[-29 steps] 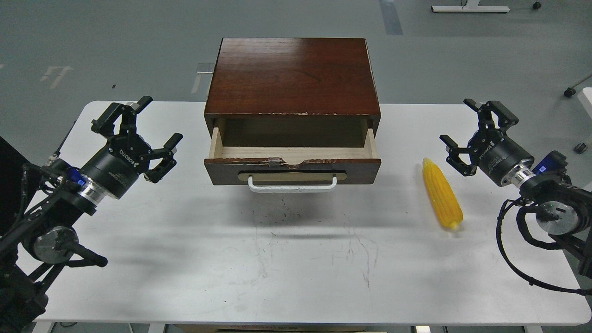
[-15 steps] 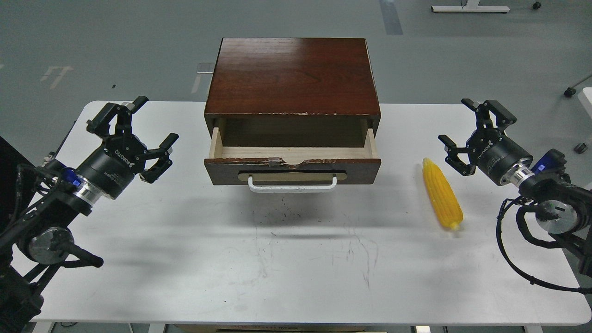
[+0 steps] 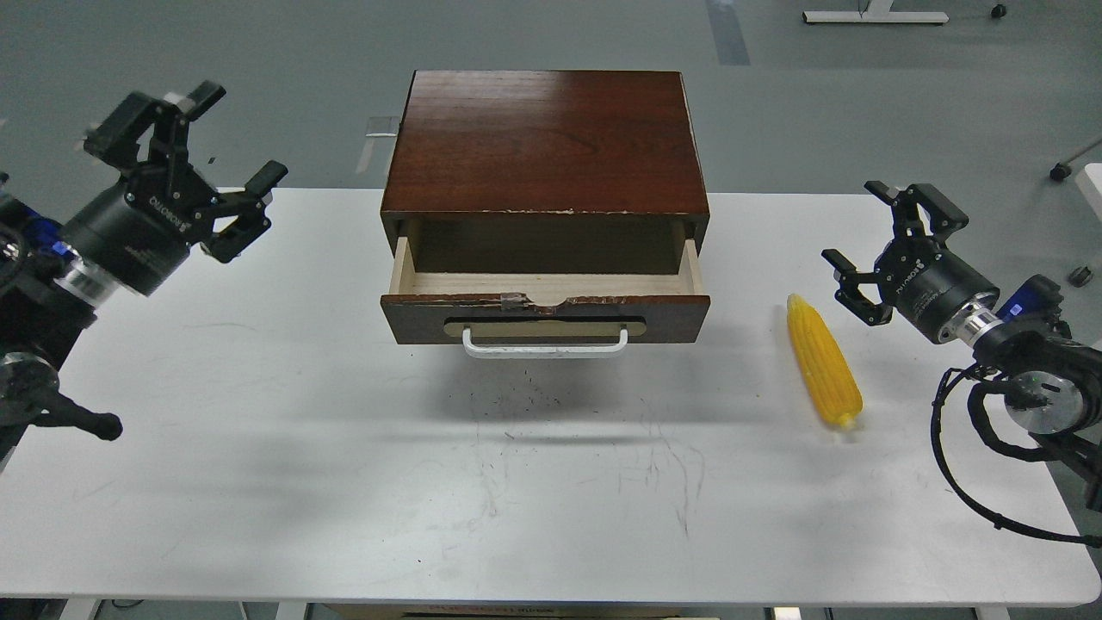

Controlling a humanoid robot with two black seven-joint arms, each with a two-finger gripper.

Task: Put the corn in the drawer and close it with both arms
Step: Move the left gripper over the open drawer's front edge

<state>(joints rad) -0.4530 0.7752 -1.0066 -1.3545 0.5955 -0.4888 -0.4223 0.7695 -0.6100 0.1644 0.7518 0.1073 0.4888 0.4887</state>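
The bright-yellow corn [image 3: 824, 361] lies on the white table [image 3: 344, 482] right of the cabinet, tip pointing away from me. The drawer [image 3: 546, 317] of the dark-brown cabinet [image 3: 546, 142] is pulled open; its pale wood inside is empty and its white bar handle [image 3: 546, 345] faces me. My right gripper [image 3: 876, 232] is open and empty, just right of the corn's far end and above the table. My left gripper [image 3: 225, 138] is open and empty, raised high at the far left, well away from the drawer.
The grey floor lies beyond the table's far edge. A white stand base [image 3: 874, 15] is on the floor at the top right. Black cables [image 3: 973, 499] loop from my right arm over the table's right edge.
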